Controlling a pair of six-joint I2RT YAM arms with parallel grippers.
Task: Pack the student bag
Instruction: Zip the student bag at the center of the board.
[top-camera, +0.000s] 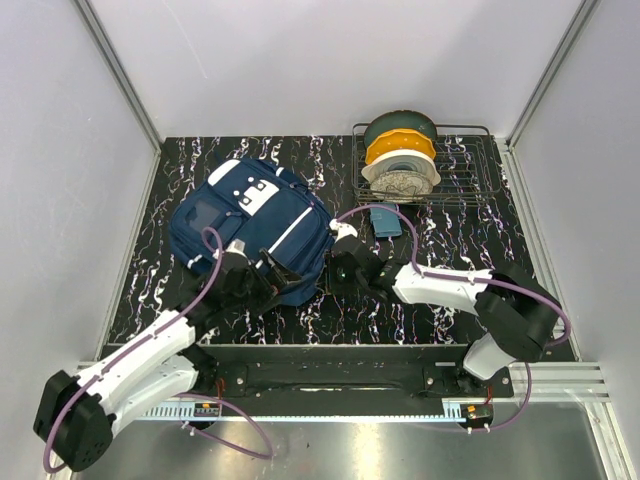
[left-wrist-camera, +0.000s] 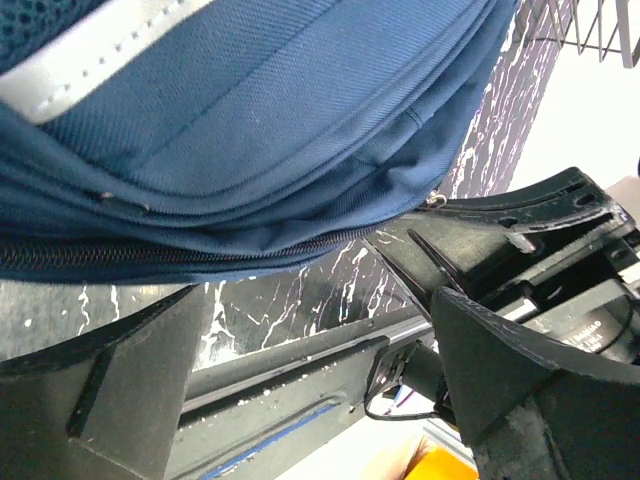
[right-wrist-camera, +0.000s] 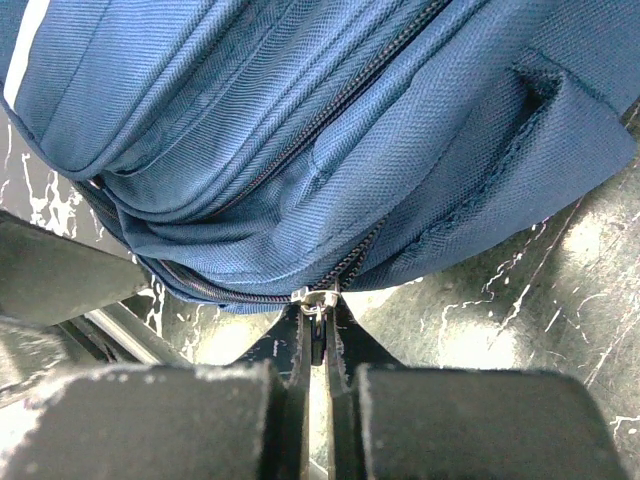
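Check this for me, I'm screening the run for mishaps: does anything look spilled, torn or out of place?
Nothing stands out. The student bag lies flat, slantwise on the table, fabric intact, merely creased near the zipper pull that the right gripper pinches. The left gripper stands open beside it.

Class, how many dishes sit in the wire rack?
4, in a row: dark green dish at the back, orange and whitish dishes in the middle, patterned dish in front. Another may hide behind.
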